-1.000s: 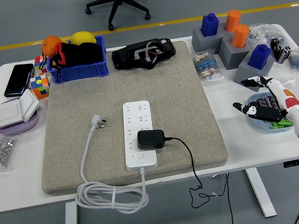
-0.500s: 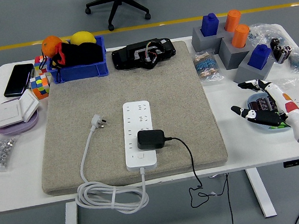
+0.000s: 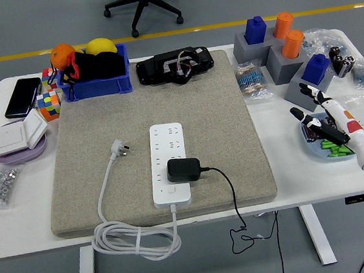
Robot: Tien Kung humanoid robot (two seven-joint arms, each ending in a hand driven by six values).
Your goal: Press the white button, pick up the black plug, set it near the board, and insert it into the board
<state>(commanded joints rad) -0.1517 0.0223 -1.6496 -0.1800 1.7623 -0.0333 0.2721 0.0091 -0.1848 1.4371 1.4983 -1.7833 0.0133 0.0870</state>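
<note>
A white power strip (image 3: 169,164) lies lengthwise in the middle of a beige mat (image 3: 152,100). A black plug adapter (image 3: 183,170) sits on the strip's near part, its black cable (image 3: 230,196) running right and off the table's front edge. The strip's white button (image 3: 171,191) is at its near end. My right hand (image 3: 318,117) is at the table's right side above a blue dish (image 3: 326,144), fingers spread and holding nothing, far from the strip. The left arm is out of view.
The strip's white cord and plug (image 3: 119,149) loop at the mat's front left. A blue bin (image 3: 94,77), cubes (image 3: 49,101), a phone (image 3: 23,96) and a wall switch (image 3: 18,135) stand at left. Grey blocks with blue and orange pegs (image 3: 284,51) stand at back right.
My right hand has turned and drawn its fingers back to the right over the blue dish. The strip and black plug have not moved.
</note>
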